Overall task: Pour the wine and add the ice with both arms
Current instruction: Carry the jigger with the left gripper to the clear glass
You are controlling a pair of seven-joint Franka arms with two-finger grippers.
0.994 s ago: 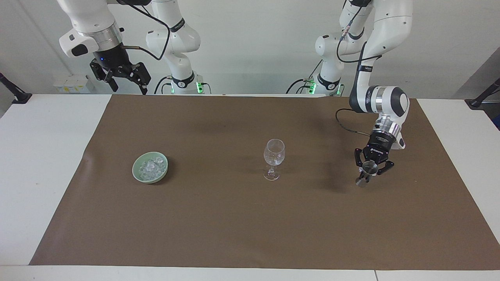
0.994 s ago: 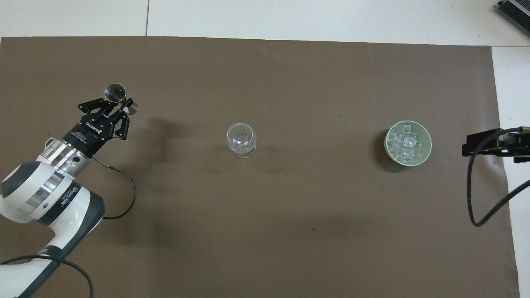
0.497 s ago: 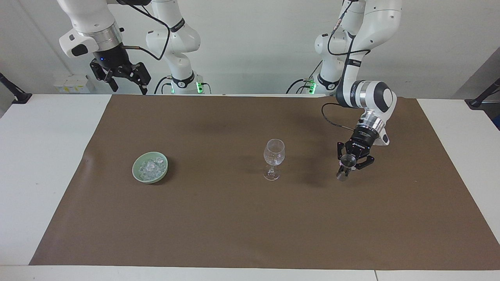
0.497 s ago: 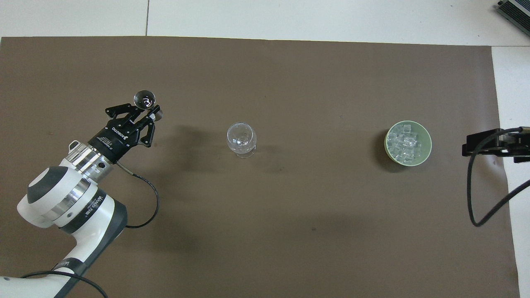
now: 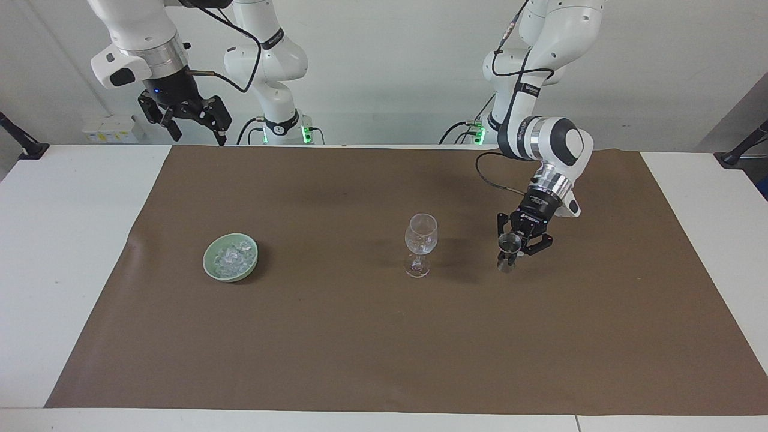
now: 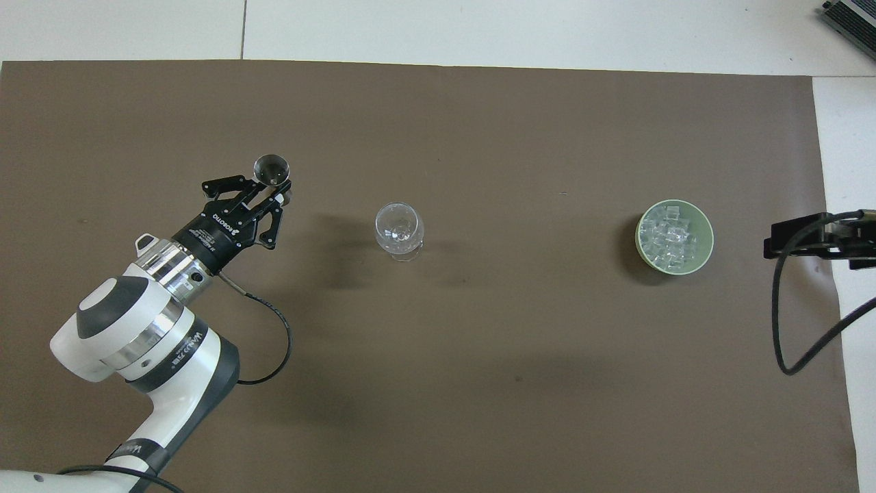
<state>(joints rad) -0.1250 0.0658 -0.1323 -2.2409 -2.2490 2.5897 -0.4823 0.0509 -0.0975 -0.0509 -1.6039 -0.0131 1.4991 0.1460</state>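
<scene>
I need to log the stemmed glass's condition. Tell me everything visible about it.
The stemmed glass is clear, with a rounded bowl, a thin stem and a round foot. It stands upright on the brown mat near the table's middle. Nothing touches it; the left hand carries a small metal cup close beside it. Whether it holds anything is unclear.

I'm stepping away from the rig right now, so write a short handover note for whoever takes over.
Left gripper: shut on a small metal measuring cup, in the air over the brown mat, beside the wine glass toward the left arm's end.
Right gripper: open, waits raised at the right arm's end of the table.
Ice lies in the green bowl, toward the right arm's end.
Done: measuring cup picked up.
Left: pour into the glass, which looks empty of wine, then add ice.
</scene>
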